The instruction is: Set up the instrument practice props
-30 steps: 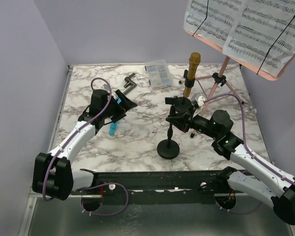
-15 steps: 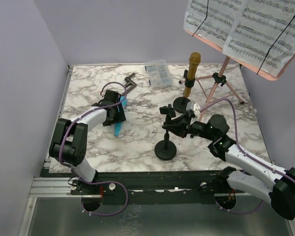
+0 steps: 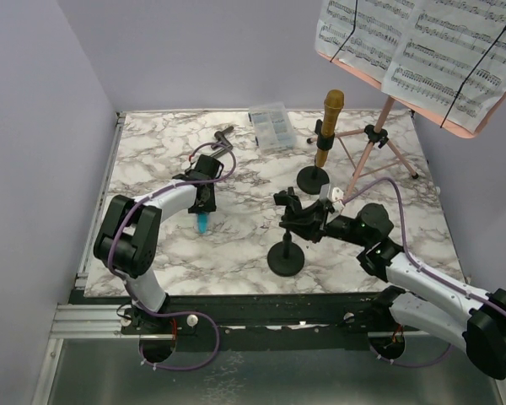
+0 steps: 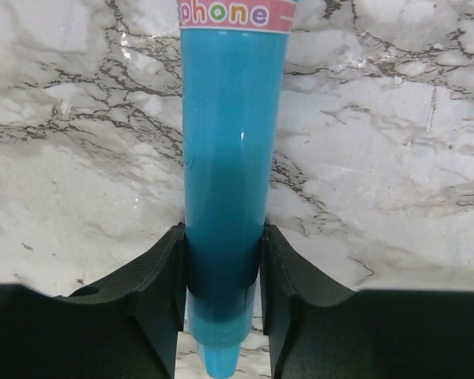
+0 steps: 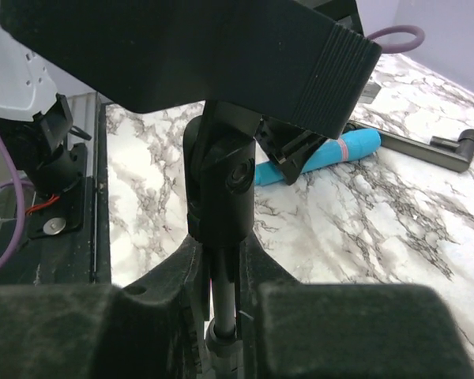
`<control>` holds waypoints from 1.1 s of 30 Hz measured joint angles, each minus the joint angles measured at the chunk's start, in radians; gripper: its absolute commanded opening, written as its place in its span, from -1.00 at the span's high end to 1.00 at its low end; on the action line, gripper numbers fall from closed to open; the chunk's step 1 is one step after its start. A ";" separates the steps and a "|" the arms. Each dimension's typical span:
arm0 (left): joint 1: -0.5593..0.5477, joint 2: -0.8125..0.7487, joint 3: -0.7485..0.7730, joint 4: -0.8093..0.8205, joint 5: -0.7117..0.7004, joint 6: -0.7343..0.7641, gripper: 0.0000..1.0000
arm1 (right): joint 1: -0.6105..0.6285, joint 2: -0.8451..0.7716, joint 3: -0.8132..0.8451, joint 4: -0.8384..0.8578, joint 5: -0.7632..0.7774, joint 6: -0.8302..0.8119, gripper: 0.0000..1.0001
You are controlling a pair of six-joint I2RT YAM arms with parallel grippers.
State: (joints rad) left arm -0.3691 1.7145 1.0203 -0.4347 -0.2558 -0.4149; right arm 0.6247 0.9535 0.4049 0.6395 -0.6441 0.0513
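Smooth glossy plastic on the blue microphone; glossy marble-patterned table; smooth, faintly shiny finish on the black pole.

1 × black pole, stem clamped in right pincer below its clip head. 1 × blue microphone, lying on marble table behind.

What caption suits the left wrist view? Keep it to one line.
Left gripper shut on the blue microphone, with the marble table behind it.

I see a white marble-patterned table top with grey veins, boxed in by plain lavender walls behind and on both sides. An aluminium rail sits at its near-left edge, with grey floor below; the lighting is even.
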 measured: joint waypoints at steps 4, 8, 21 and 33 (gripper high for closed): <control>0.001 -0.018 0.000 -0.025 -0.003 0.007 0.90 | 0.001 -0.036 -0.021 0.003 0.033 0.022 -0.31; 0.003 -0.101 -0.004 -0.037 0.003 0.009 1.00 | 0.001 -0.094 -0.030 -0.041 0.081 0.054 -0.61; 0.003 -0.692 -0.129 0.066 0.119 -0.044 1.00 | 0.001 -0.303 0.161 -0.678 0.225 0.262 -0.99; -0.003 -0.847 -0.071 0.669 0.782 -0.353 1.00 | 0.001 -0.393 0.335 -1.119 0.320 0.436 -0.99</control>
State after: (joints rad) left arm -0.3721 0.8677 0.9493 0.2340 0.5259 -0.7681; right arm 0.6254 0.5602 0.7403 -0.4797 -0.3237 0.4870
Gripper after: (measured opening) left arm 0.401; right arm 0.995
